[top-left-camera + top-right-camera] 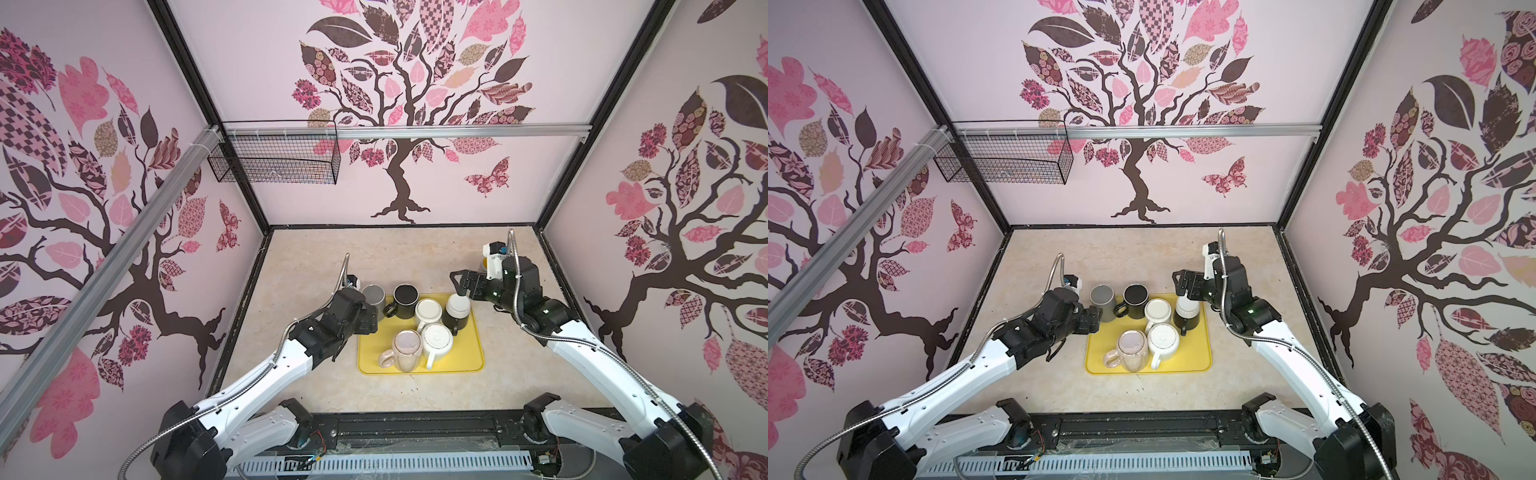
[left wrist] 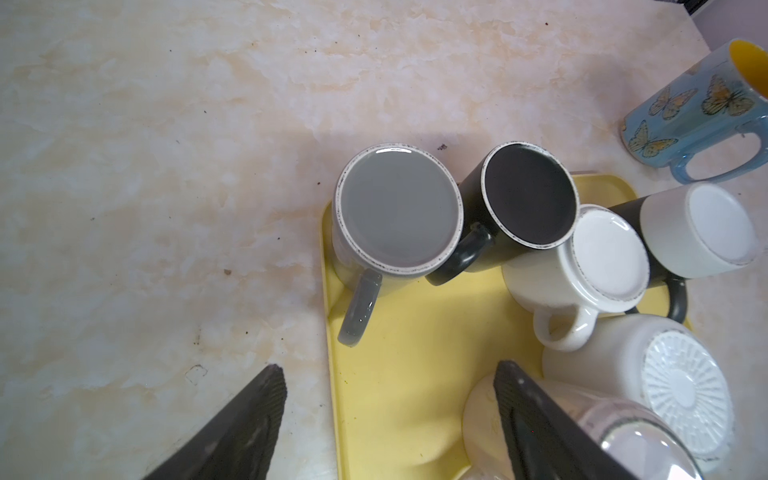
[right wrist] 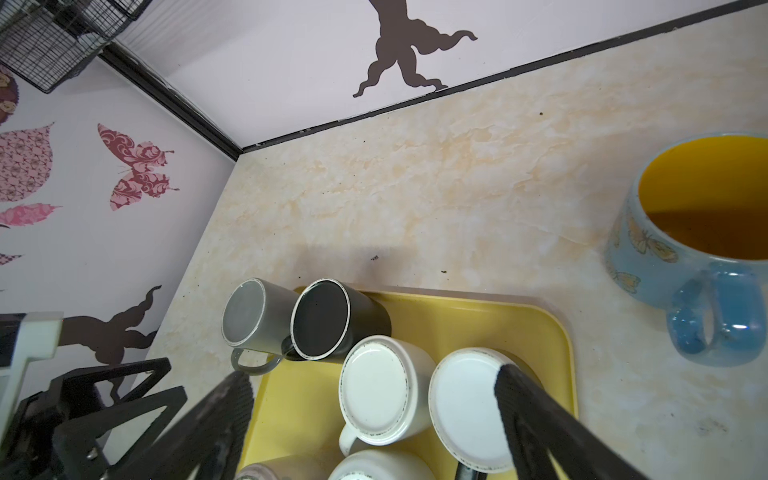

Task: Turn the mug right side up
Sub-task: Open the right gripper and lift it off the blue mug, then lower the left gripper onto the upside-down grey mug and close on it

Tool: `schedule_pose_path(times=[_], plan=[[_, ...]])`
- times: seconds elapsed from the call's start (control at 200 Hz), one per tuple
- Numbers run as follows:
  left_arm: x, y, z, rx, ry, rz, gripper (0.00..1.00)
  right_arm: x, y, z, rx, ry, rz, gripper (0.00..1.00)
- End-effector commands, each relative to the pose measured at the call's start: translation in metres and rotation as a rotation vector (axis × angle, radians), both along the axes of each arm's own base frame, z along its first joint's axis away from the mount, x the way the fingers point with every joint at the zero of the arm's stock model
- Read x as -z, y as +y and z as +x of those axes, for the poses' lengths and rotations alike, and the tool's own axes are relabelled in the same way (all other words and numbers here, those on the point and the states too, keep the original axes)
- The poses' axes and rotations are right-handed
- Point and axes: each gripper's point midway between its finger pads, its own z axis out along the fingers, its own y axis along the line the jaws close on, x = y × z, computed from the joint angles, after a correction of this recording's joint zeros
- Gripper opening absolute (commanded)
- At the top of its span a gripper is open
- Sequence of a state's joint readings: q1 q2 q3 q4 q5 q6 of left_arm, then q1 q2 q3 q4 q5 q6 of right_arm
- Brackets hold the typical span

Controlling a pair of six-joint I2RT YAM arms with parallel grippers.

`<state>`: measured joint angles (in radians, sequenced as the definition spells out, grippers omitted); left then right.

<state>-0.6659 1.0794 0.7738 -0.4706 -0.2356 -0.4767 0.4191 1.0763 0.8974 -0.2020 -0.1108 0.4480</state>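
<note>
Six mugs stand bottom-up, crowded on the yellow tray [image 1: 469,357]: grey mug [image 1: 372,296], black mug [image 1: 405,296], white mug [image 1: 428,311], two-tone mug [image 1: 456,309], ribbed mug [image 1: 436,338] and pink mug [image 1: 405,347]. None of these is turned yet. A blue mug [image 3: 685,249] stands mouth-up on the table [image 1: 332,386] beside the tray, so that one looks done. The left end effector [image 2: 390,368] hovers near the grey mug's handle, released and empty. The right end effector [image 3: 372,374] hangs over the white and two-tone mugs, likewise released. Grasp, flip and set-down all remain.
</note>
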Motion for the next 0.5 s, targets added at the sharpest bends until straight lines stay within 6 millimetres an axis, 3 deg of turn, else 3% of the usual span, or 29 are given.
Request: schedule_pose_path(times=[0.0,0.145,0.495], plan=[[0.007,0.0,0.009,0.0,-0.034,0.015,0.77,-0.013,0.002,0.007,0.009,-0.047,0.005,0.86],[0.017,-0.002,0.017,-0.001,-0.036,0.004,0.69,0.0,0.007,0.008,-0.008,-0.028,0.016,0.77],[0.035,-0.005,0.034,0.012,0.016,0.06,0.62,0.008,0.012,0.005,-0.034,-0.014,0.038,0.76]])
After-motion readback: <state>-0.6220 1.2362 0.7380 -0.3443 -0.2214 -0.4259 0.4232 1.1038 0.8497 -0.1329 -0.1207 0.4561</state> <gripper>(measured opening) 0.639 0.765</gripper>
